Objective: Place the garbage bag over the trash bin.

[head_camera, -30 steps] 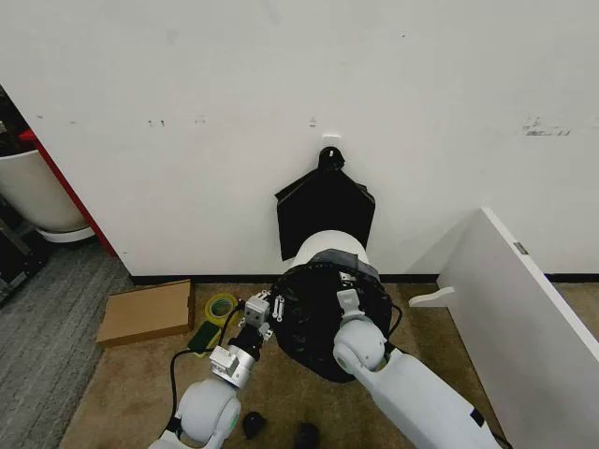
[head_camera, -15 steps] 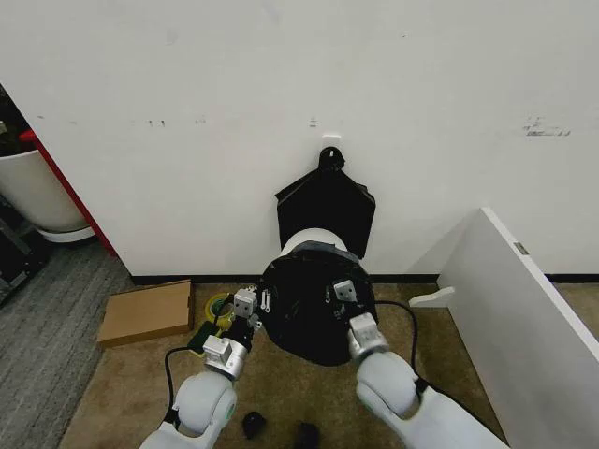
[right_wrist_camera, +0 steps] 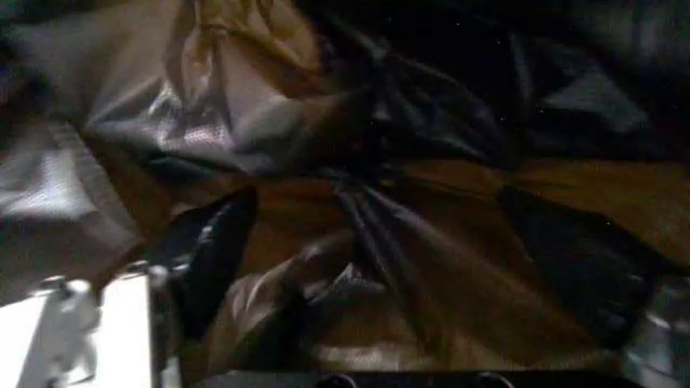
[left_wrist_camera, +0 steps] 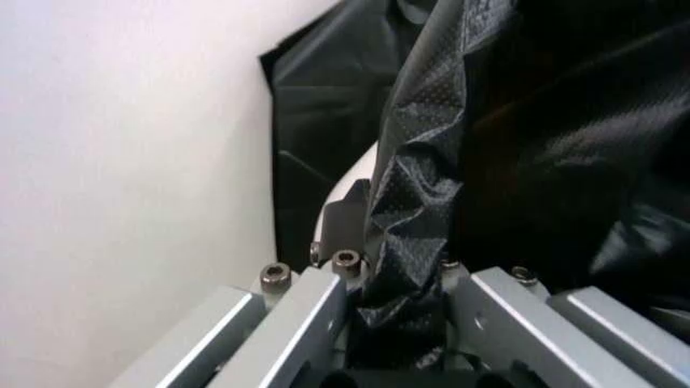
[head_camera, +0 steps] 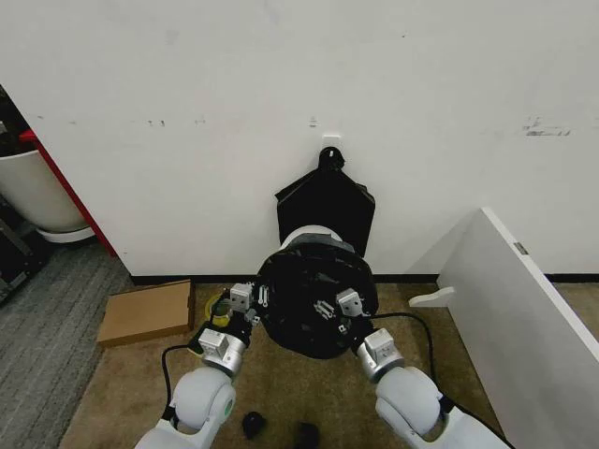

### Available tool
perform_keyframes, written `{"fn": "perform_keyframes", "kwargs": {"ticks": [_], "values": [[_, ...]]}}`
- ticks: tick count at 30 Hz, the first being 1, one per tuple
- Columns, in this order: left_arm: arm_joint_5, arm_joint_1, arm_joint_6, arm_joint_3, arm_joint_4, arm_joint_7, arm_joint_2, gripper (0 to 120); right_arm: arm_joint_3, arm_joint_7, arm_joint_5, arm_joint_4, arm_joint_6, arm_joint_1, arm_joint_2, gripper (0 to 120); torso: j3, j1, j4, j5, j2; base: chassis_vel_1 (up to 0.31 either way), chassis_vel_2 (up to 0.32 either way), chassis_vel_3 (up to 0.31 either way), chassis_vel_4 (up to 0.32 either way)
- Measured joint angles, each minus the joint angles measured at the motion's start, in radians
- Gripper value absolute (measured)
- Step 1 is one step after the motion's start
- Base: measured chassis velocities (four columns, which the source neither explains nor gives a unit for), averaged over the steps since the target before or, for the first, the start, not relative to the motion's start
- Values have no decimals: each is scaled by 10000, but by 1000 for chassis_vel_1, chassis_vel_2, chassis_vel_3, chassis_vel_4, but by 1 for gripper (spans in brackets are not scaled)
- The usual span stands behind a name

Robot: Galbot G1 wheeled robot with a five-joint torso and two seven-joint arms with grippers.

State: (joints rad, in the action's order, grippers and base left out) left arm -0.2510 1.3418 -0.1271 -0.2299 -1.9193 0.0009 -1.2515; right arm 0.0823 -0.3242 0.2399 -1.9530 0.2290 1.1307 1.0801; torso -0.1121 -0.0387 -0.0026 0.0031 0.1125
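The glossy black garbage bag is spread wide over the top of the trash bin, of which a white sliver of rim shows at the wall side. My left gripper is at the bag's left edge, shut on a bunched fold of the garbage bag between its fingers. My right gripper is at the bag's near right edge, opening. In the right wrist view the crumpled garbage bag spreads across the whole view in many creases.
A flat black house-shaped stack hangs on the wall behind the bin. A cardboard box and a yellow tape roll lie left. A white board leans on the right. Small black scraps lie near. A white tub stands far left.
The bag has moved up toward the wall and now covers more of the bin's white rim. My right arm has drawn back toward me, and the left gripper has shifted slightly left.
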Motion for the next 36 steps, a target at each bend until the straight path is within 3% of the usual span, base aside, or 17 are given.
{"fn": "perform_keyframes", "kwargs": {"ticks": [3,9,15,26,33,36], "values": [[269,138,-144,35,-56,97,-17,0,134,-381,280,354,427,-362,250,96,0,0,2,3,0,0,0,0,0],[965,434,-710,65,-61,224,-49,0,487,-2289,1446,1026,2804,-1154,769,100,0,0,-2,0,0,0,0,0,0],[1005,470,-778,67,-118,241,-20,0,500,-2825,1506,1321,3221,-1364,873,100,-1,0,0,1,0,0,0,0,0],[810,227,-615,7,278,-5,6,0,567,-2292,540,162,2230,-661,233,100,-1,0,-1,1,0,0,0,0,0],[532,109,-49,-68,171,-260,57,0,312,-1208,-151,-432,777,28,-372,100,0,0,-3,1,0,0,0,0,0],[282,72,199,-99,102,-403,66,0,124,-270,-729,-442,-284,262,-558,100,0,0,-2,2,0,0,0,0,0]]}}
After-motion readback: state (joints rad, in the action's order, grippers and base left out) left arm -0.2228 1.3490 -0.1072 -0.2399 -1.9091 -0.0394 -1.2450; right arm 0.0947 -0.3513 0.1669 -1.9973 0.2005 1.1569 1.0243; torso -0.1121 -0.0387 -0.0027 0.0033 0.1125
